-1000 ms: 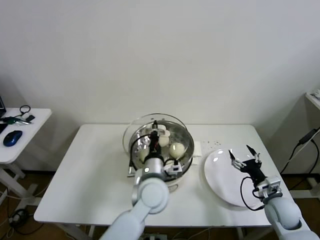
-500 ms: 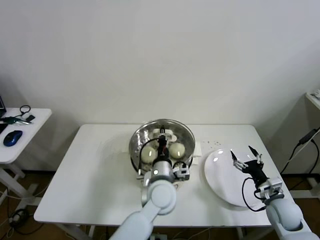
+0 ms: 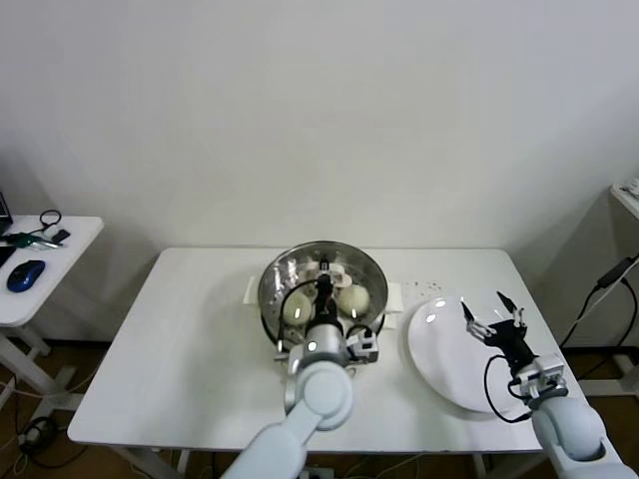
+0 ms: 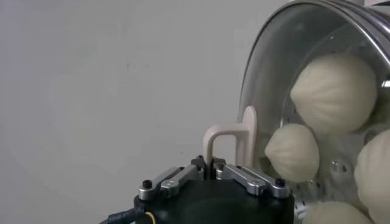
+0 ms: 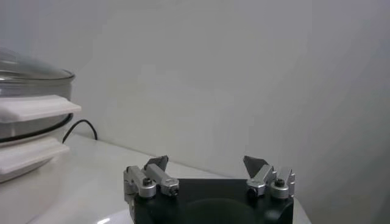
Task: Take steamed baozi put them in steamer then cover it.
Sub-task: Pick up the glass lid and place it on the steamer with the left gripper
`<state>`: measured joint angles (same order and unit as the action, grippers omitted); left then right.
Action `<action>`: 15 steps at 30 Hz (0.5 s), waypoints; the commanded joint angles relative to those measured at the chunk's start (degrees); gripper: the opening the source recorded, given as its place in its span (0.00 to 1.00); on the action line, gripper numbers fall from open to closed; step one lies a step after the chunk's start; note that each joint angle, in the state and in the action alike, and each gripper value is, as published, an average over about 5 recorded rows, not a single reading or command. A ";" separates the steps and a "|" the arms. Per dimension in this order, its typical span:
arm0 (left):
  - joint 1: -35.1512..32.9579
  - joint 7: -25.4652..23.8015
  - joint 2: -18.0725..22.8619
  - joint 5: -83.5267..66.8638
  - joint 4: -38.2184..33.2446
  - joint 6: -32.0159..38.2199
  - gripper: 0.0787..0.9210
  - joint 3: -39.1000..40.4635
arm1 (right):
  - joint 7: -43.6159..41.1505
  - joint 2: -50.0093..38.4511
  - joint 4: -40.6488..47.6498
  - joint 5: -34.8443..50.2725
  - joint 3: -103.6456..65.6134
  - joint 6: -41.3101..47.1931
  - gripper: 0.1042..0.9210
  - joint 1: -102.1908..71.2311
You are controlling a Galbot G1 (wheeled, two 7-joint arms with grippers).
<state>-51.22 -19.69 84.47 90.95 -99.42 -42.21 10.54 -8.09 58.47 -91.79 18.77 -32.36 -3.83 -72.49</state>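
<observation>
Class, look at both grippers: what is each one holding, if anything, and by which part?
The left gripper holds the cover by its cream-white handle, over the steamer. The right gripper is open above the plate, holding nothing.

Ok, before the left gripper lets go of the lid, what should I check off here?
1. Baozi inside the steamer: ok; several show under the glass.
2. Cover sitting over the steamer: ok in the head view.
3. Rim seated all round: cannot tell.
4. Left gripper shut on the cover's handle: ok.
5. Right gripper open, over the white plate, apart from the steamer: ok.
</observation>
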 commanded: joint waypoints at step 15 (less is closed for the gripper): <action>-0.15 5.70 -0.70 -3.23 1.36 -2.79 0.08 0.33 | -0.98 0.50 -0.07 -0.75 -0.51 -0.54 0.88 -0.55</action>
<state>-51.33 -16.61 83.88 89.14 -98.41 -42.20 10.79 -8.81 58.85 -91.85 18.20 -32.75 -4.24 -72.95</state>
